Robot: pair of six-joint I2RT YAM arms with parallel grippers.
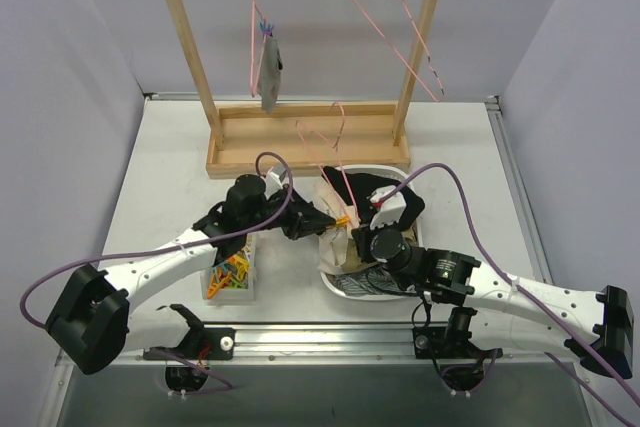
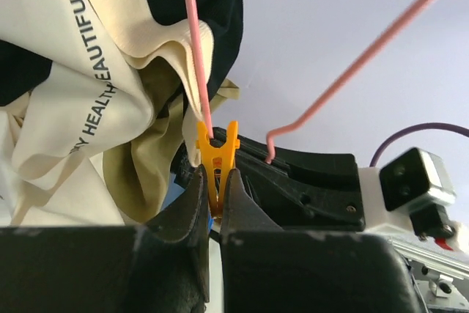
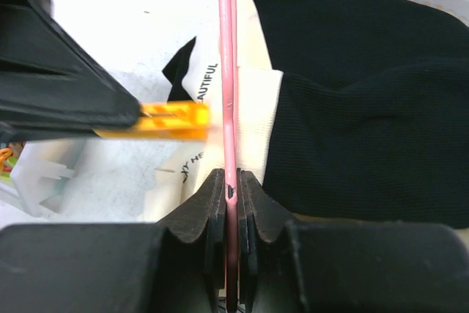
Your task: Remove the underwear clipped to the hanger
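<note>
The black-and-white underwear (image 1: 335,202) (image 2: 73,78) (image 3: 352,108) is loose from a pink wire hanger (image 1: 338,137) (image 2: 196,56) (image 3: 226,71) over a white basket (image 1: 418,209). An orange clip (image 1: 343,219) (image 2: 218,150) (image 3: 172,120) is squeezed open, off its cream band and the wire. My left gripper (image 1: 320,222) (image 2: 216,175) is shut on the clip's tail. My right gripper (image 1: 372,209) (image 3: 231,175) is shut on the hanger wire just below the cloth. The grey underwear (image 1: 269,72) hangs clipped to another hanger on the wooden rack (image 1: 305,142). Olive cloth (image 2: 150,166) shows beside the clip.
An empty pink hanger (image 1: 400,27) hangs at the rack's right. A small clear bin of coloured clips (image 1: 232,275) stands left of the basket, under my left arm. More cloth (image 1: 355,282) lies in the basket's near end.
</note>
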